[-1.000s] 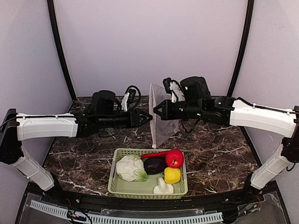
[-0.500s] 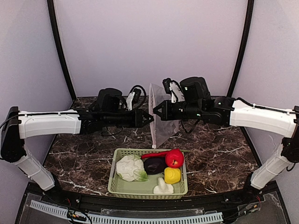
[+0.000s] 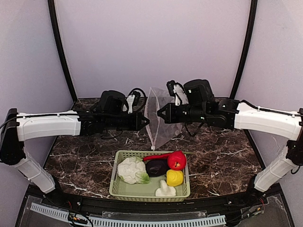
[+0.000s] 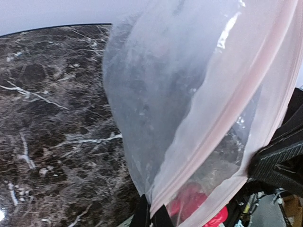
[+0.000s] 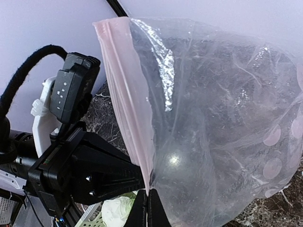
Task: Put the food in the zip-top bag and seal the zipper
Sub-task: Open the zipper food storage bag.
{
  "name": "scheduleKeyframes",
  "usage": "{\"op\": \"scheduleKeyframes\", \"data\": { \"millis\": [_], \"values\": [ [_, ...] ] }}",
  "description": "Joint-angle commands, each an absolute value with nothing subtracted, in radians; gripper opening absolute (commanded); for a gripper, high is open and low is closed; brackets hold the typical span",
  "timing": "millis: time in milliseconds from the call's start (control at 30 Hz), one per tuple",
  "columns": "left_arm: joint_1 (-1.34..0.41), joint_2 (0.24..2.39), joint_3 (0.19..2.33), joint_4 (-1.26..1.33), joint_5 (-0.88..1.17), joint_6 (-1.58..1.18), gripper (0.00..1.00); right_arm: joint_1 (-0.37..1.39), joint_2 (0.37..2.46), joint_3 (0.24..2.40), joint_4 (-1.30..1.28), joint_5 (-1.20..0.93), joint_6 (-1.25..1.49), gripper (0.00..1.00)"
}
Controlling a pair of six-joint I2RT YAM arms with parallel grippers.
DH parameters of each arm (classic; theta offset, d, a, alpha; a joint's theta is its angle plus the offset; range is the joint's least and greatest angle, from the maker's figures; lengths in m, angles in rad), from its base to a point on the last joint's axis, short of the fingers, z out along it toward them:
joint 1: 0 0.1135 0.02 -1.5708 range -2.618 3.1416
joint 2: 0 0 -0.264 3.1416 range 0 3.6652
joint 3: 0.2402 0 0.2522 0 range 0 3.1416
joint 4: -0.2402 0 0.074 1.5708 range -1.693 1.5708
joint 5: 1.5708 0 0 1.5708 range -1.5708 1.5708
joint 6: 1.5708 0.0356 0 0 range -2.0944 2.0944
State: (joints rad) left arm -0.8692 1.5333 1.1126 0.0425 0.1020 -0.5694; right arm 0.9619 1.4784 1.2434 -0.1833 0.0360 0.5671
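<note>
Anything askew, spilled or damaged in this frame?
Nothing stands out. The bag hangs in the air behind the basket, pinched at its mouth edge by the left gripper and the right gripper, with no visible tear. All the food lies inside the basket; none is on the table.

Behind basket (image 3: 115,181), above table (image 3: 222,156): zip-top bag (image 3: 161,122); food (image 3: 134,171) inside basket.

Pale green perforated basket (image 3: 137,195): near-centre of table, long side toward near edge. Dark marble table (image 3: 80,161), white veins. Plain lilac backdrop (image 3: 151,42) behind. 2 black curved poles (image 3: 60,52) rising at back corners. White slotted strip (image 3: 142,221) along near edge.
</note>
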Motion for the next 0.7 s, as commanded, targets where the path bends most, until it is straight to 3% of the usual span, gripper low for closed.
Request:
{"op": "scheduleKeyframes", "data": {
  "millis": [0,167,333,667],
  "values": [
    [-0.875,1.419,1.153,-0.142,-0.148,-0.485,0.01,0.971,1.425,1.232,-0.193,0.092,0.57,0.0],
    [-0.875,1.346,1.22,-0.328,-0.366,-0.397,0.01,0.971,1.407,1.227,-0.21,0.138,0.572,0.0],
    [-0.875,1.281,1.242,-0.405,-0.401,-0.345,0.01,0.971,1.428,1.231,-0.22,0.161,0.605,0.0],
    [-0.905,1.301,1.199,-0.39,-0.148,-0.252,0.01,0.946,1.53,1.209,-0.208,0.091,0.734,0.0]
  ]
}}
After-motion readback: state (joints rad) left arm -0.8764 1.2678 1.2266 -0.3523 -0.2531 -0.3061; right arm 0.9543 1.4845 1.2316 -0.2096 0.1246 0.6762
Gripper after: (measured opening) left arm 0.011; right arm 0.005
